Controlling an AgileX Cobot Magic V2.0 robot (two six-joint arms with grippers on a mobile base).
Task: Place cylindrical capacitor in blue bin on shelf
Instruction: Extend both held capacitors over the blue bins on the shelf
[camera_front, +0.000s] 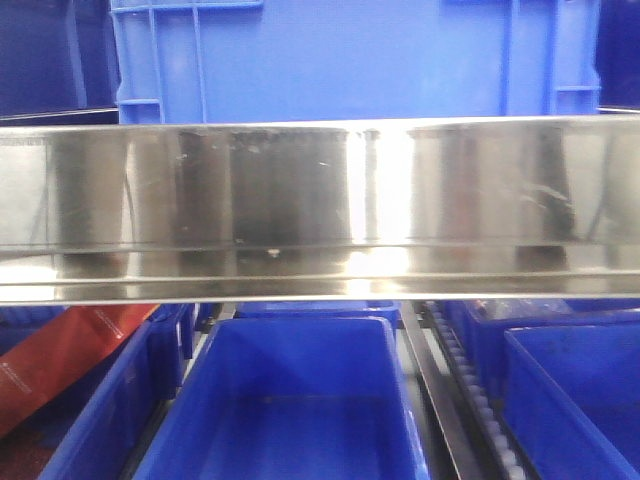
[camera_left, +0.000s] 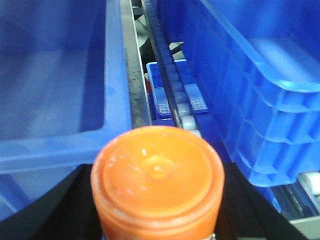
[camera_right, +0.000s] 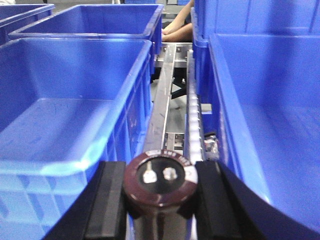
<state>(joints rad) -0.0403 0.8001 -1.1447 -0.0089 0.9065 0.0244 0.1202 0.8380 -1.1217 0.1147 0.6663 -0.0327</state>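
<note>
In the right wrist view the cylindrical capacitor (camera_right: 161, 181), dark maroon with two metal terminals on its end, sits between the black fingers (camera_right: 107, 200) of my right gripper (camera_right: 160, 197), which is shut on it. It hangs over the gap between two blue bins, one to the left (camera_right: 65, 115) and one to the right (camera_right: 270, 125). My left gripper (camera_left: 157, 200) is shut on an orange cylinder (camera_left: 157, 172), beside a blue bin wall (camera_left: 60, 140). The shelf (camera_front: 320, 200) shows as a broad shiny steel rail in the front view, where neither gripper appears.
White roller tracks (camera_right: 194, 115) (camera_left: 170, 85) run between the bins. A large blue bin (camera_front: 350, 60) stands above the rail, an open one (camera_front: 290, 400) below it. A red-orange package (camera_front: 60, 360) lies in the lower left bin. A person's arm (camera_right: 177, 30) shows far behind.
</note>
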